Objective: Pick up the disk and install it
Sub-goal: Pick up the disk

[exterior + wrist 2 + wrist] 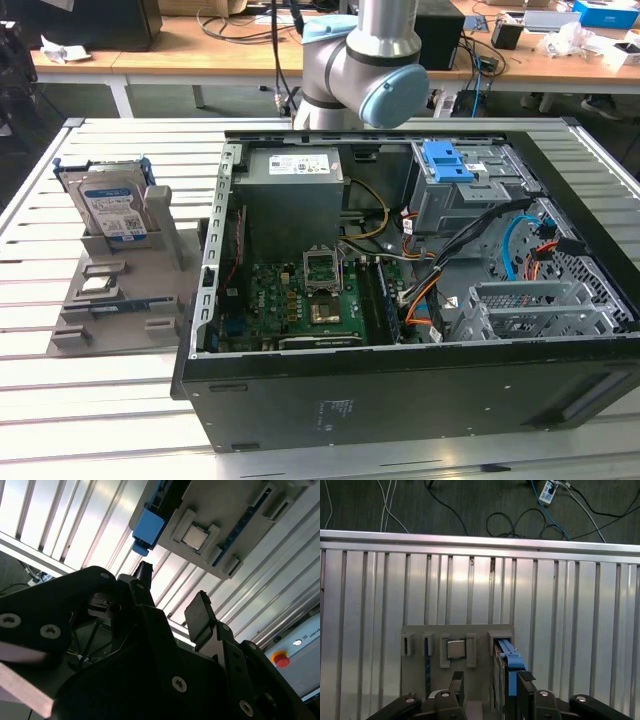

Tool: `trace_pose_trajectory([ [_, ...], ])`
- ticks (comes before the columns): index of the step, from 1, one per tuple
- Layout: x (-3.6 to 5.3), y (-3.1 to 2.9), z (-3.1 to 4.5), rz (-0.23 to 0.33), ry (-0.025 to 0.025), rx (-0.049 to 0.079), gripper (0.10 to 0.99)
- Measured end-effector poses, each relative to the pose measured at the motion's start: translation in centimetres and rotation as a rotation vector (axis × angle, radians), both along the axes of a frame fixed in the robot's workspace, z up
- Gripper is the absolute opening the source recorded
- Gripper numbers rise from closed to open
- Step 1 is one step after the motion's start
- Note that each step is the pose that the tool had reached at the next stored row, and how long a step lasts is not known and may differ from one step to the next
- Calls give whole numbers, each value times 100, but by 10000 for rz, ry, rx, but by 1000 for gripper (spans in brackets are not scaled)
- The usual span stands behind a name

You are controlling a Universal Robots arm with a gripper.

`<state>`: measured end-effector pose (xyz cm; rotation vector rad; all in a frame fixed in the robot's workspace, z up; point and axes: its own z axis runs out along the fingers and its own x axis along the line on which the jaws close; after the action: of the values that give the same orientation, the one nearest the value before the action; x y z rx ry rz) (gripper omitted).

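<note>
The disk (110, 210) is a silver-grey hard drive with a blue-and-white label and blue side rails. It stands on edge in a grey holder (120, 290) at the exterior view's left, outside the computer case. In the first wrist view the disk's blue rail (508, 666) shows edge-on in the holder (415, 632). My gripper (490, 685) hovers well above it, open and holding nothing. The second wrist view shows the gripper (172, 597) with its dark fingers (200, 615) spread, and the disk's blue rail (148, 527) beyond them.
An open computer case (400, 400) lies on the slatted metal table (90, 400), with a grey power supply (293, 185), a motherboard and a drive bay with a blue caddy (447, 160). A small square chip (456, 649) sits in the holder beside the disk. Cables lie on the floor past the table edge.
</note>
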<state>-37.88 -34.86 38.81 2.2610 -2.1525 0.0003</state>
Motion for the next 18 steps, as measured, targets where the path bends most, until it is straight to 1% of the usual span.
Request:
trace_pose_trajectory([
  [7, 40, 40, -19, 0, 0, -84, 541],
  [11, 68, 57, -51, -2, 0, -131, 541],
  [18, 118, 79, -112, -7, 1, -176, 541],
])
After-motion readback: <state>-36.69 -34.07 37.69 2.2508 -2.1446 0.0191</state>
